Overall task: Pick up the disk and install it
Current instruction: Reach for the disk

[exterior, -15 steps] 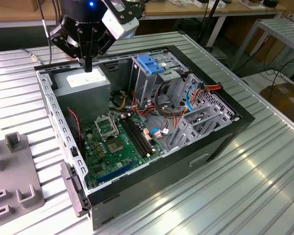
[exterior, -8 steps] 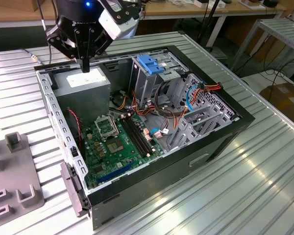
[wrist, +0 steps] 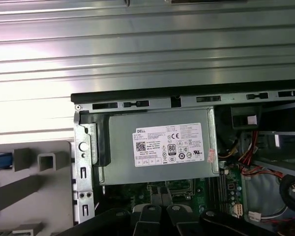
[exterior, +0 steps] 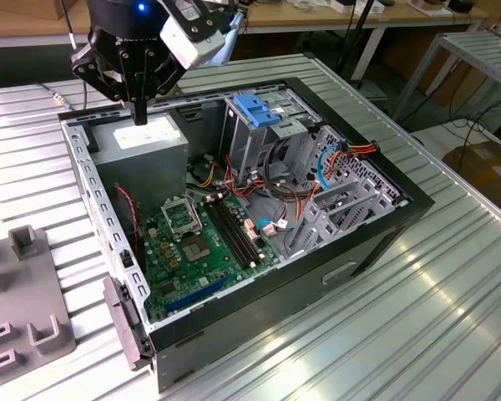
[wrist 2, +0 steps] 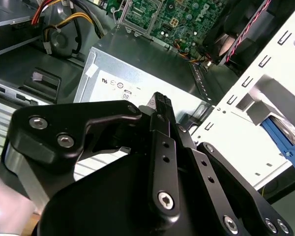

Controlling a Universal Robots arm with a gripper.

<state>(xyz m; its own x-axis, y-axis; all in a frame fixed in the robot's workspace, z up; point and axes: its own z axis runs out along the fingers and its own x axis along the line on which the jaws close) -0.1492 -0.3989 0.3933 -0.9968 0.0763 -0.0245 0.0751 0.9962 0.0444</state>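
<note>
My black gripper (exterior: 139, 115) hangs just above the grey power supply (exterior: 146, 144) in the back corner of the open computer case (exterior: 376, 225), on the exterior view's left. Its fingers are shut together with nothing between them, as the second wrist view shows at the gripper (wrist 2: 161, 102). A strip of bright blue plastic (wrist: 0, 161) lies on the grey fixture (wrist: 44, 187) outside the case; it looks like the disk's frame edge, with the rest cut off. A similar blue edge (wrist 2: 282, 142) shows past the case's white wall in the second wrist view.
Inside the case are a green motherboard (exterior: 200, 242), red and orange cables (exterior: 351, 150) and an upright metal cage with a blue plastic top (exterior: 263, 109). The case stands on a ribbed metal table (exterior: 384, 334). The grey fixture (exterior: 25, 317) sits to the exterior view's left.
</note>
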